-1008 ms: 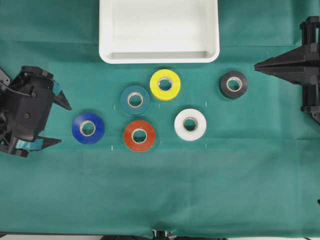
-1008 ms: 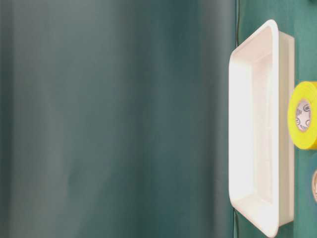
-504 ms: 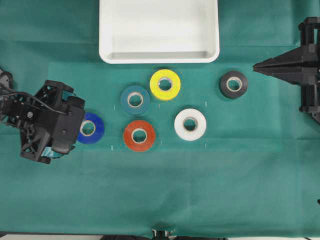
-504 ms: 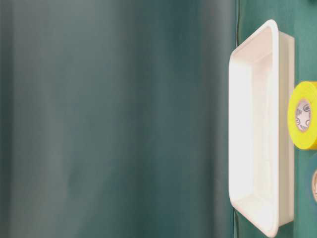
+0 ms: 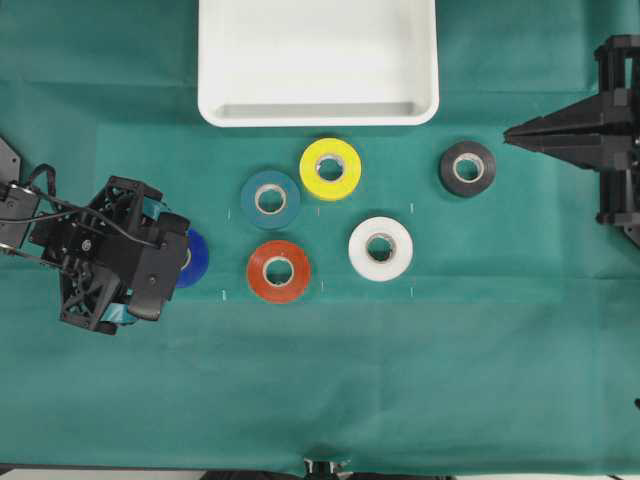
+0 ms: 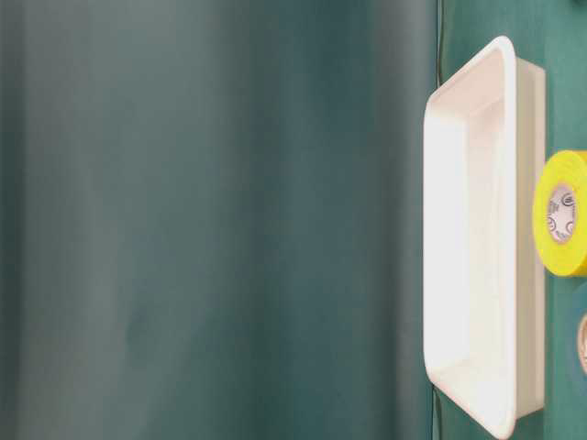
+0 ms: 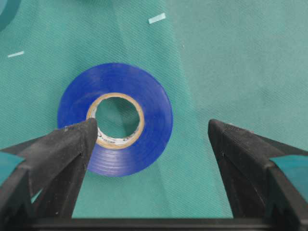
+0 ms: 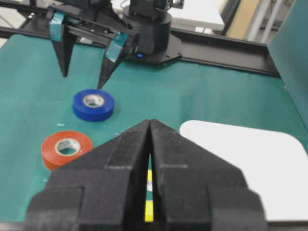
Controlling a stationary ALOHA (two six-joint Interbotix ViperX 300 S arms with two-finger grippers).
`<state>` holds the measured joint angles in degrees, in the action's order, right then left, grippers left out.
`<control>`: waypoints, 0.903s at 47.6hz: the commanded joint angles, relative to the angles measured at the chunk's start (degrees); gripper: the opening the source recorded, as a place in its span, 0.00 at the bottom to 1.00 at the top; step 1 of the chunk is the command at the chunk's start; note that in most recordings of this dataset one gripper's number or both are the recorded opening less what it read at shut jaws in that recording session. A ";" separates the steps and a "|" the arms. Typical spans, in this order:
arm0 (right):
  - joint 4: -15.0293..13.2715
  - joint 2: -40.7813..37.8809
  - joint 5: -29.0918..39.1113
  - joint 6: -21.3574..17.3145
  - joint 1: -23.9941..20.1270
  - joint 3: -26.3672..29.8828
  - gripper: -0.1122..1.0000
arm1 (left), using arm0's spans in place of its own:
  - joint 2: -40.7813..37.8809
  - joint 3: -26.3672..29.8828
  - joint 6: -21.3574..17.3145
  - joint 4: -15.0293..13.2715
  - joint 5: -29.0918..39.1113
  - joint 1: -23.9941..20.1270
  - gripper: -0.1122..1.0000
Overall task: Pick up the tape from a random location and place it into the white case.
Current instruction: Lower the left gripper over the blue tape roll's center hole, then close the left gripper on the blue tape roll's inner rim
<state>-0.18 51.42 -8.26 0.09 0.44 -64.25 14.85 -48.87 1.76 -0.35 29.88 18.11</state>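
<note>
Step in hand: approach. I hold the left gripper [image 7: 149, 144] above the tape [image 7: 115, 119], fingers [image 7: 65, 149] spread wide; the roll lies flat on the tabletop [image 5: 400, 380], left of centre overhead. Right gripper [image 8: 150, 144]: fingers pressed together, idle. Next I judge: shift to straddle the roll, descend, close, carry to the white case [image 5: 318, 110] at top centre.

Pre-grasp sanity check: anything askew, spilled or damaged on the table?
Nothing stands out. The six tape rolls lie flat and apart, the blue tape intact under the open left gripper. The white case sits square and empty.
</note>
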 commanded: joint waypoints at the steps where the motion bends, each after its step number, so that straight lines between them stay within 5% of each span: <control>1: -0.09 -0.35 -0.18 0.09 0.09 1.14 0.10 | 0.09 -0.53 0.09 0.00 -0.35 0.35 0.97; 43: -0.18 -0.97 -0.18 0.09 0.79 1.05 0.10 | -6.50 -1.23 0.00 0.00 -3.60 0.44 0.97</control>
<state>-0.18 50.89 -8.26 0.09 1.05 -64.25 8.26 -49.66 1.76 -0.35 27.07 18.28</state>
